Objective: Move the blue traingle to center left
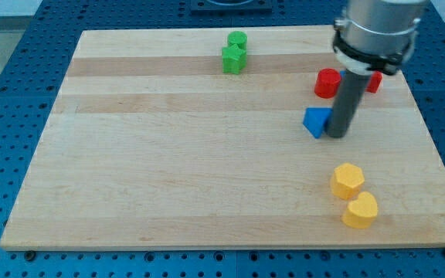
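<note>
The blue triangle (314, 122) lies on the wooden board (168, 154) at the view's right, a little above mid height. My tip (337, 134) stands right against the triangle's right side, touching it or nearly so. The rod rises from there to the arm's grey body at the view's top right.
A red cylinder (327, 83) sits just above the triangle, and another red block (373, 81) is partly hidden behind the arm. Two green blocks (235, 53) sit together at the top centre. Two yellow blocks (347, 180) (360, 210) lie at the bottom right.
</note>
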`<action>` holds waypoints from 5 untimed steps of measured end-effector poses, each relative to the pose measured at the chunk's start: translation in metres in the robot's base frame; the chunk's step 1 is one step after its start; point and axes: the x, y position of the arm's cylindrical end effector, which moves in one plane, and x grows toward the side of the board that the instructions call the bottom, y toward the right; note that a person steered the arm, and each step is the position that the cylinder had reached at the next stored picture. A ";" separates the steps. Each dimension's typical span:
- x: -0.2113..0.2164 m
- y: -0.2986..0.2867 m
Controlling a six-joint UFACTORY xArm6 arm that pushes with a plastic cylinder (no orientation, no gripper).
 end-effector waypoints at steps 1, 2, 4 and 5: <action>-0.027 -0.031; -0.047 -0.058; -0.054 -0.091; -0.056 -0.132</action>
